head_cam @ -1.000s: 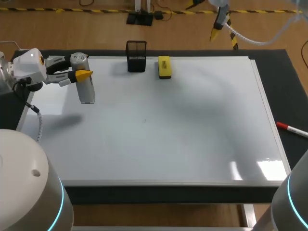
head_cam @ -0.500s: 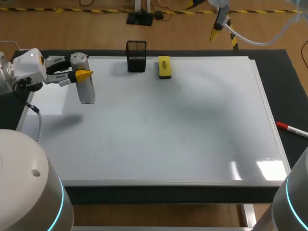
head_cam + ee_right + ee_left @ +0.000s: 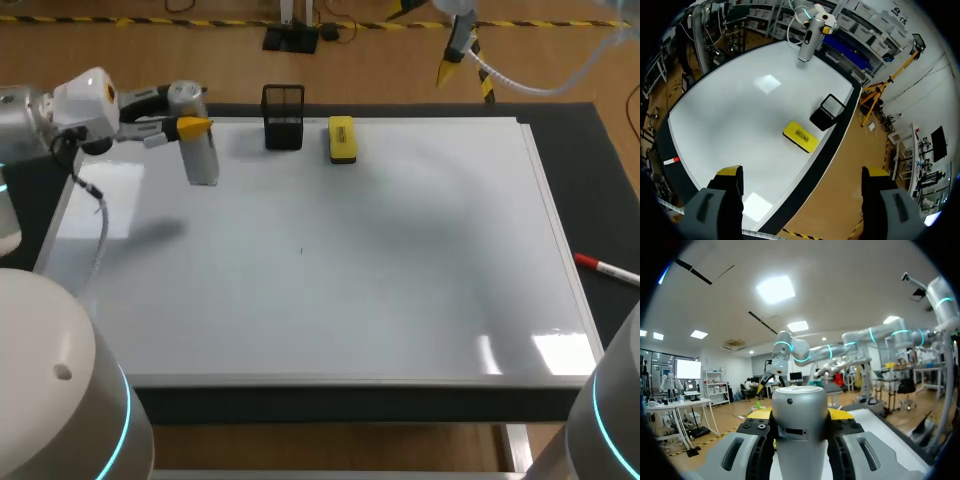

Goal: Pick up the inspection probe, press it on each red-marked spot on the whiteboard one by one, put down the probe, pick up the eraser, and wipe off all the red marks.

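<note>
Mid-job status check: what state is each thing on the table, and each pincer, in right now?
left pincer: shut on the inspection probe.
inspection probe: roughly upright, held above the whiteboard.
right pincer: open, empty.
eraser: flat on the whiteboard, untouched.
black holder: upright.
whiteboard: no red marks visible.
marker: lying beside the whiteboard.

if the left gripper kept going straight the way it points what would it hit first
Probably the right arm: the left gripper, shut on the probe, points toward it, and sits high enough to pass over the black holder.
</note>
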You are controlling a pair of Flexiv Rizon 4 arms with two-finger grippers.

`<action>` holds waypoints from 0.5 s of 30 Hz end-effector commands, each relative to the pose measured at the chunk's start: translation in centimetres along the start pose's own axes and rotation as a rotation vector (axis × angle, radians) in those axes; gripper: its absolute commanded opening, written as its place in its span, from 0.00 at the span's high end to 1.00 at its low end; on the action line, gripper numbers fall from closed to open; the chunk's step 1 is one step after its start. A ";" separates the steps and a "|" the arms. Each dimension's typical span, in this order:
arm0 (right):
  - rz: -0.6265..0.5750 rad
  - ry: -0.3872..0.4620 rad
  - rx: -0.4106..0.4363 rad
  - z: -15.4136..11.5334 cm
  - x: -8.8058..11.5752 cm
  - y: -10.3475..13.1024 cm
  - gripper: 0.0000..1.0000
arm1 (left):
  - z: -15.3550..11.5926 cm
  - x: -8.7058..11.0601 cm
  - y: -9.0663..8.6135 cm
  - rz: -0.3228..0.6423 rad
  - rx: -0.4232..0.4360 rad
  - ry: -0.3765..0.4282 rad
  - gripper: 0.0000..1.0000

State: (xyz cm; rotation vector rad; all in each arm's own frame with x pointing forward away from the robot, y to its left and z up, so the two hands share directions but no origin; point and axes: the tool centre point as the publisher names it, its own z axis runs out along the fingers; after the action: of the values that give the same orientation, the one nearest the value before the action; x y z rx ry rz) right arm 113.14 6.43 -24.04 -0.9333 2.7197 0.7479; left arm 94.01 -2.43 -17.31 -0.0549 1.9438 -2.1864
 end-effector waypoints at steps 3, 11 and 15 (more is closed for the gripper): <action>-0.001 0.003 0.003 -0.1 0.0 0.0 0.00 | 2.3 -4.8 -0.5 0.012 0.015 0.155 1.00; -0.001 0.003 0.003 -0.1 0.0 0.0 0.00 | 4.8 -7.8 -2.2 0.023 0.028 0.221 1.00; -0.001 0.003 0.003 -0.1 0.0 0.0 0.00 | 6.4 -9.0 -2.7 0.028 0.034 0.230 1.00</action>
State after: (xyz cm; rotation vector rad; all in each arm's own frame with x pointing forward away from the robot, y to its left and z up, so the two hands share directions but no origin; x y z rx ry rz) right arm 113.13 6.42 -24.02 -0.9332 2.7195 0.7483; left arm 101.45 -5.85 -13.16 0.0983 1.9489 -2.2464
